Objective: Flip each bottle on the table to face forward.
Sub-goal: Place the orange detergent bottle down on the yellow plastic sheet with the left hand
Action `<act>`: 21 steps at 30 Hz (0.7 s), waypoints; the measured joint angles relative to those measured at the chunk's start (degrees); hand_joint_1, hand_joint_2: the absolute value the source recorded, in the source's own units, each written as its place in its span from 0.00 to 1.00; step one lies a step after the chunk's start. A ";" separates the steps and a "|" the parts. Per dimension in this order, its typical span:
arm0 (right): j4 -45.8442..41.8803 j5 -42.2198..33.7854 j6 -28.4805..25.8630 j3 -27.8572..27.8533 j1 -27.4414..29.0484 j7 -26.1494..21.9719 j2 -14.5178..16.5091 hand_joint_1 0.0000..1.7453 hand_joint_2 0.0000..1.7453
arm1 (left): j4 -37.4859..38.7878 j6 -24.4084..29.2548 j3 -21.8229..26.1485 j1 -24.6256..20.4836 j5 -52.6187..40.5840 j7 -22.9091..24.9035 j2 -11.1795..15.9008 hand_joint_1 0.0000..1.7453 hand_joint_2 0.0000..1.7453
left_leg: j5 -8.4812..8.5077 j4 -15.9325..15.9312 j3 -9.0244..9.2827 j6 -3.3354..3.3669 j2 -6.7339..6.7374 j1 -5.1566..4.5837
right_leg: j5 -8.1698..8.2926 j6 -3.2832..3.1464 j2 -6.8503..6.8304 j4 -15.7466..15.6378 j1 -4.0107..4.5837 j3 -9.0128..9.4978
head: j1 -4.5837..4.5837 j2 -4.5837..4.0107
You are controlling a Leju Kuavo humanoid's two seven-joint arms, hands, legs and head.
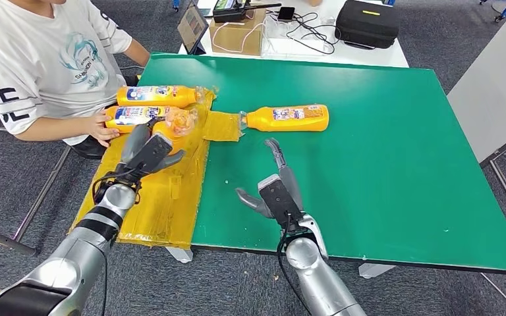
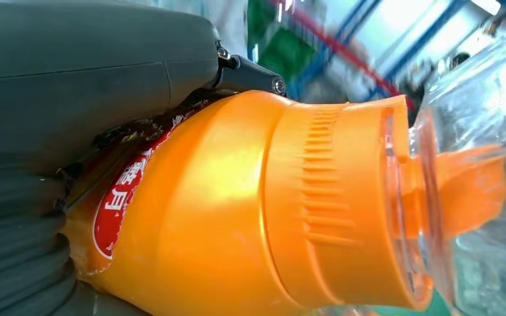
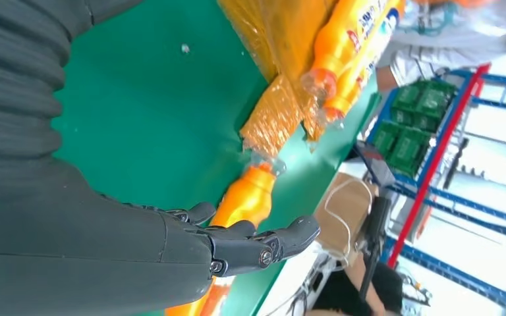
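Four orange bottles point(image 1: 288, 118) are showing blue-and-white labels (one label in the left wrist view is looking red and white), with clear caps. The desk point(image 1: 382, 164) is wearing green, its left edge carrying yellow film point(image 1: 165, 197). The person's shirt point(image 1: 39, 59) is showing white.

Three orange bottles lying on green table point(image 1: 382, 151): two point(image 1: 158, 96) point(image 1: 146, 116) at left edge on yellow film point(image 1: 171, 191), third point(image 1: 288, 118) mid-table. Left hand point(image 1: 146, 153) holding a fourth bottle above film, right hand point(image 1: 273, 187) open near front edge.
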 joint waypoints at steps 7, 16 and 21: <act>-2.36 -1.19 1.00 -1.53 0.96 -0.30 -1.38 0.00 1.00 | 6.81 4.19 -0.77 -1.79 -17.91 1.67 3.78 1.00 1.00 | 0.00 -0.01 0.01 -0.01 0.08 0.02 | 0.00 0.00 0.03 0.01 0.02 -0.03 | 0.00 -0.01; -2.60 -2.61 3.60 -1.44 -0.44 -0.28 -2.51 0.00 1.00 | 17.56 -13.48 -8.84 -5.48 -30.66 1.93 8.14 1.00 1.00 | 0.00 -0.01 0.02 0.00 0.11 -0.01 | 0.00 0.00 0.04 0.02 -0.01 0.01 | 0.00 0.00; -2.18 -2.94 4.34 -0.98 -1.66 -0.22 -2.62 0.00 1.00 | 20.41 -17.03 -10.67 -7.06 -30.24 0.72 8.82 1.00 1.00 | 0.00 -0.03 0.10 -0.01 0.13 0.00 | 0.00 0.00 0.05 0.03 0.00 0.07 | 0.00 -0.01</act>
